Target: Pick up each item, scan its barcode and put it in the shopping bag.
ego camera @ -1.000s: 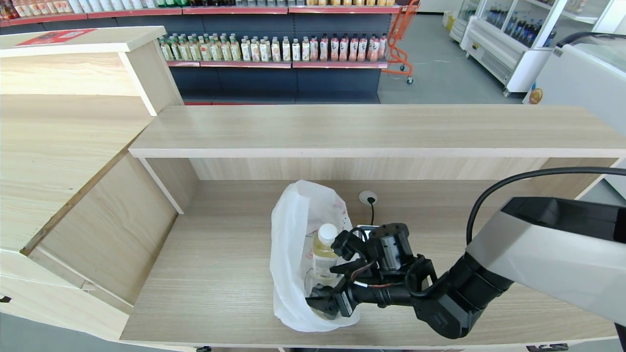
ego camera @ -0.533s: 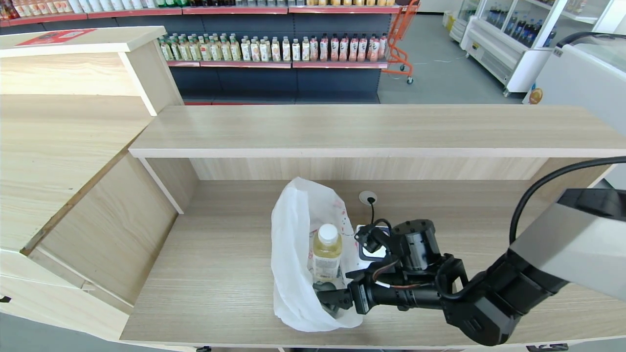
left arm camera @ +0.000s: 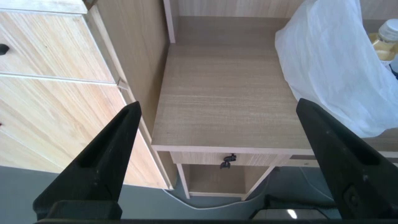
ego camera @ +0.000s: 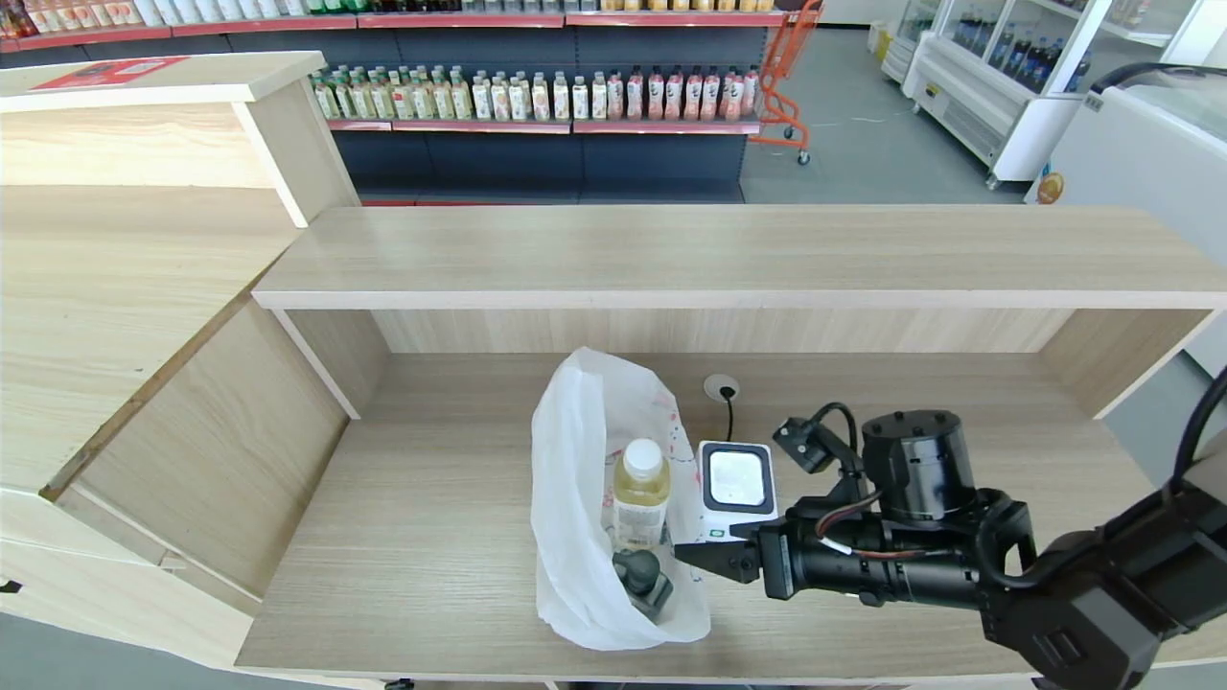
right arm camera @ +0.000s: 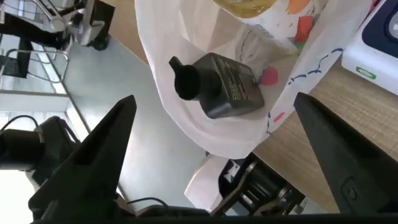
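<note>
A white shopping bag [ego camera: 575, 498] stands open on the lower counter [ego camera: 431, 537]. Inside it a bottle of yellow drink [ego camera: 640, 494] with a white cap stands upright, and a dark bottle [ego camera: 642, 580] lies at the bottom. The right wrist view looks down on the dark bottle [right arm camera: 227, 87] inside the bag [right arm camera: 161, 50]. My right gripper [ego camera: 705, 561] is open and empty, just right of the bag's mouth and in front of the white scanner [ego camera: 736, 479]. My left gripper [left arm camera: 217, 104] is open and empty, hanging off the counter's near left corner, with the bag [left arm camera: 329, 68] beyond it.
A raised shelf [ego camera: 738, 254] runs along the back of the counter, and a wooden side wall [ego camera: 220, 450] closes its left end. A cable socket [ego camera: 721, 386] sits behind the scanner. Bare counter lies left of the bag. A drawer knob [left arm camera: 227, 160] sits under the front edge.
My right gripper has pulled back out of the bag to the right, leaving the dark bottle lying inside. The scanner, hidden behind the arm before, is uncovered.
</note>
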`<state>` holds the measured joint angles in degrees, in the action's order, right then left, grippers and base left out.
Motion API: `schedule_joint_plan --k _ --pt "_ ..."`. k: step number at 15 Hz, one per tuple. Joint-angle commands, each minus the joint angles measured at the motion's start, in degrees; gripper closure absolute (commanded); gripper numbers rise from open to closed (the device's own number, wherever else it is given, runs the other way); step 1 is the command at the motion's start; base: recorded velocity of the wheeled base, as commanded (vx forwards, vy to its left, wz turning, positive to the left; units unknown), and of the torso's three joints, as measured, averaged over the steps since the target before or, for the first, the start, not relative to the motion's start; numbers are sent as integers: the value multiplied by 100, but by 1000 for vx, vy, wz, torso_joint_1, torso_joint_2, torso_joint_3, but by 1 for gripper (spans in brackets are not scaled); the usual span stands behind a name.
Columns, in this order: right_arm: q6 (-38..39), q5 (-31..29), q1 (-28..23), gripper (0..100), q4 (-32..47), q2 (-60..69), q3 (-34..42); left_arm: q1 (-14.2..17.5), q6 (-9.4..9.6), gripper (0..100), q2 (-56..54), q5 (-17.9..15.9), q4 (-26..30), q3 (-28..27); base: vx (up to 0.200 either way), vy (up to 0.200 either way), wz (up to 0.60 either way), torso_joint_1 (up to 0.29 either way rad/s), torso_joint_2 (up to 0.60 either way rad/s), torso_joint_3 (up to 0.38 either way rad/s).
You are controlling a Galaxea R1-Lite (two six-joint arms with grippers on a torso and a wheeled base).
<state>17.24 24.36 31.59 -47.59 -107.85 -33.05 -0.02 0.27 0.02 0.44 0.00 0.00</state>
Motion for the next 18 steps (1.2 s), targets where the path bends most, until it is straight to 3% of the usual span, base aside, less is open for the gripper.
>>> schedule_joint_plan --k 1,4,7,9,12,14,15,18 --pt "219 25 -82 0 4 616 229 2 0 0 -2 0 0 0 0 0 0 0 0 0" --pt "-151 34 -241 0 39 1803 519 2 0 0 -2 0 0 0 0 0 0 0 0 0" --pt "-2075 -203 -1348 0 338 2910 870 2 0 0 -2 0 0 0 0 0 0 0 0 0" --pt "-2444 -862 -1770 0 286 3727 1415 2 0 0 -2 9 0 0 0 0 0 0 0 0" --pt "-2321 -2269 -2324 0 338 5406 2496 2 0 0 -2 0 0 0 0 0 0 0 0 0" --pt "-2304 -2532 -2499 0 444 6663 3279 2 0 0 -2 0 0 0 0 0 0 0 0 0" --pt "-2304 -2647 -2552 0 655 6997 3305 2 0 0 6 0 0 0 0 0 0 0 0 0" --pt "-2146 -3578 -2702 0 2500 8535 3305 2 0 0 -2 9 0 0 0 0 0 0 0 0"
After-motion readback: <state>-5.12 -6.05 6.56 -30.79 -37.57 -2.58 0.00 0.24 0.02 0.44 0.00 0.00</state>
